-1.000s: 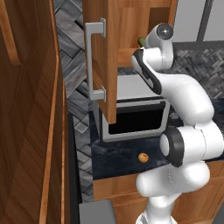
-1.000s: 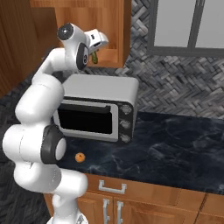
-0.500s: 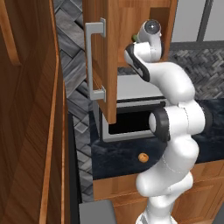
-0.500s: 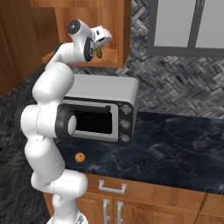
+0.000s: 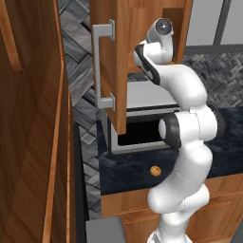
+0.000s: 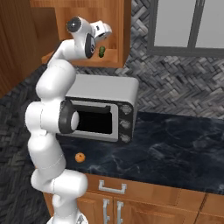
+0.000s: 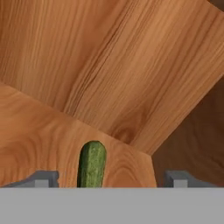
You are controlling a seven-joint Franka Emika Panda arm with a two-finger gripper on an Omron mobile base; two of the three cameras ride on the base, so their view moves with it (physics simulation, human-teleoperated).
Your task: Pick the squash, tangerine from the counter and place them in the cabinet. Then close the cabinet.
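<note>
The arm reaches up into the open cabinet (image 6: pixel 117 43). The tool (image 7: pixel 109 177) has its two tips wide apart. The squash (image 7: pixel 92 164) lies on the cabinet's wooden floor between the tips, nearer one of them, and I cannot tell if it touches. The tangerine (image 6: pixel 79 157) sits on the tabletop (image 6: pixel 175 148) near the front edge, in front of the toaster oven (image 6: pixel 103 111).

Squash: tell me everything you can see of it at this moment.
The squash is slim, dark green and finely mottled, with a rounded end. In the hand view that end points up between the two finger tips of the hand, which stand wide on either side without touching it, over the wooden cabinet floor. In the right base view it shows as a small green shape just below the hand inside the cabinet.
</note>
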